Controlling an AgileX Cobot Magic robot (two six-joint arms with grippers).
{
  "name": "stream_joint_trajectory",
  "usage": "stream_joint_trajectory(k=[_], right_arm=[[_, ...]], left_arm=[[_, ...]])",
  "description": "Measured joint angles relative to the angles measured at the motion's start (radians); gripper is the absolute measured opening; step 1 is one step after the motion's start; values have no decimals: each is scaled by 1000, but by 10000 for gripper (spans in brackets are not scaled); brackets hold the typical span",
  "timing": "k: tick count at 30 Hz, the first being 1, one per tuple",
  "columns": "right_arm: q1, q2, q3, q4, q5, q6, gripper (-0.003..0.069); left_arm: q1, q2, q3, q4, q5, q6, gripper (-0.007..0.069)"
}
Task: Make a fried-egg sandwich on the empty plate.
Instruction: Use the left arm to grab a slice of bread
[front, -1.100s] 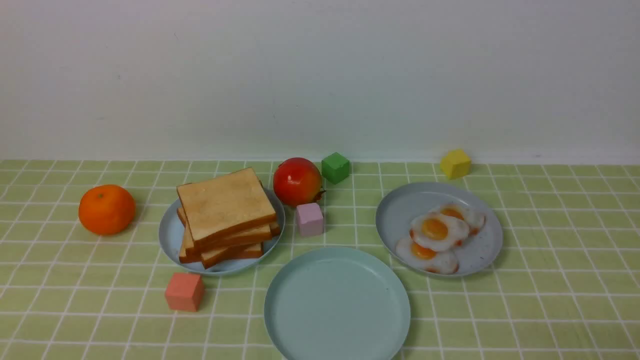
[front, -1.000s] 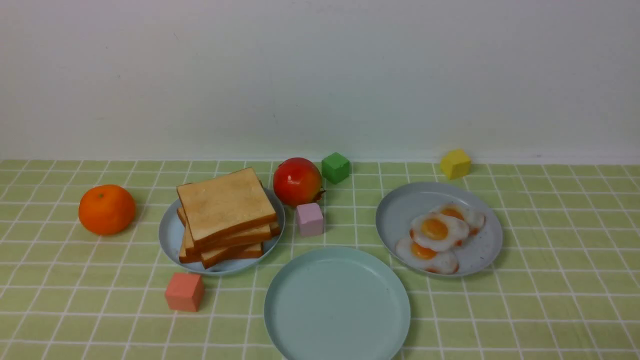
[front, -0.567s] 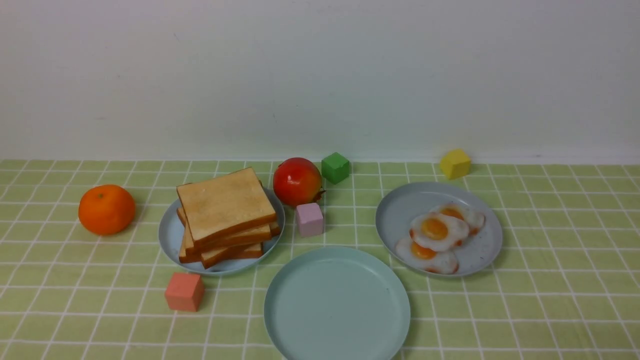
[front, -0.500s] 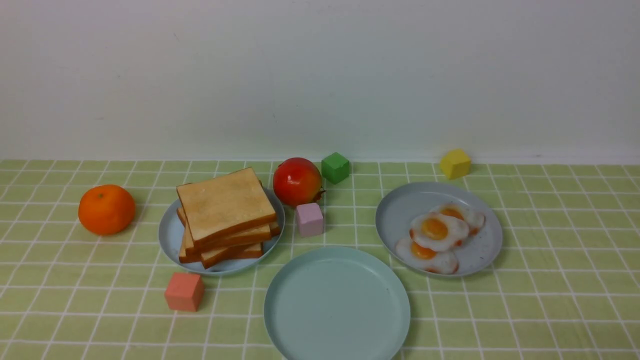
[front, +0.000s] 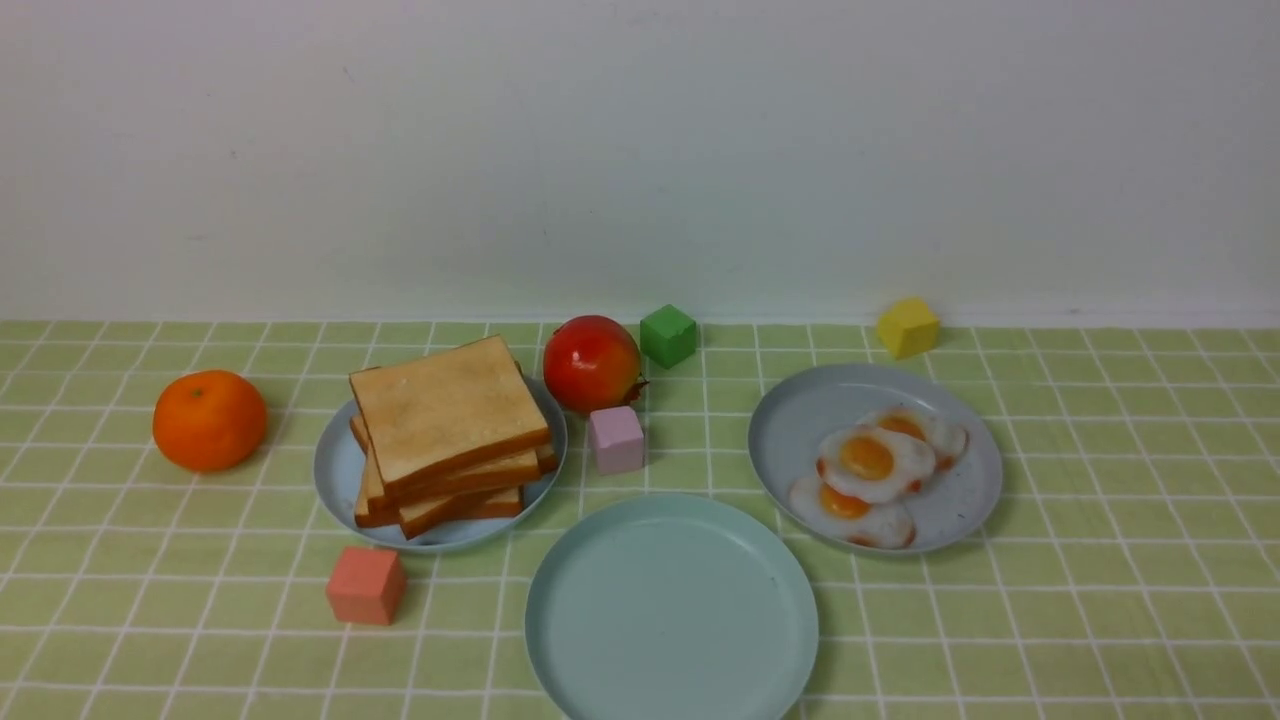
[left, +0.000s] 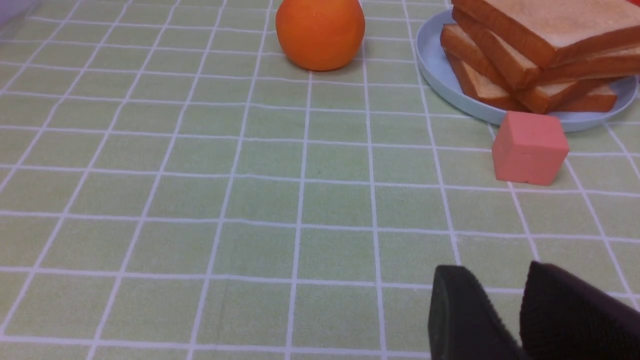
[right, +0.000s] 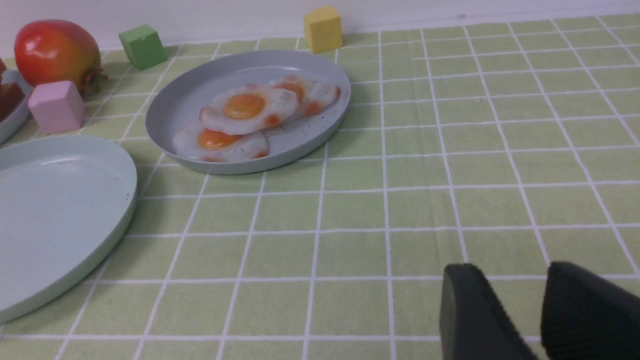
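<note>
I see L end effector (left: 495, 274) and R end effector (right: 512, 274) both slightly open, empty, over the desk (left: 200, 200). Mint plate (front: 670, 610) sits bare, front-center. Toast stack (front: 445, 420) is on left grey plate (front: 335, 470), fried eggs (front: 875, 462) on right grey plate (front: 800, 420).

Mint plate (front: 670, 610), tan toast (front: 447, 408), white-orange egg (front: 873, 462) on white-gridded green cloth (front: 1100, 600)

You're looking at a matt cloth (front: 1100, 600) under everything. The plate (front: 670, 610) at 6 o'clock looks like smooth satin plastic; the fried egg (front: 878, 465) at 3 o'clock is glossy, the toast slices (front: 445, 405) at 9 look dry and matt, the red fruit (front: 592, 362) at 12 shiny.
</note>
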Motion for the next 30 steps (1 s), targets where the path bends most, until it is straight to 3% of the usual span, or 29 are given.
stream_joint_trajectory(k=[9,15,25,28,30], right_arm=[[0,0,0,0,-6,0,241],[0,0,7,0,-126,0,241],[0,0,7,-7,-201,0,241],[0,0,7,-4,-243,0,241],[0,0,7,15,-345,1,241]], left_arm=[[0,0,0,-6,-176,0,209],[0,0,0,-6,-335,0,216],[0,0,0,-9,-400,-8,218],[0,0,0,-38,-445,-66,221],[0,0,1,-109,-551,-203,223]])
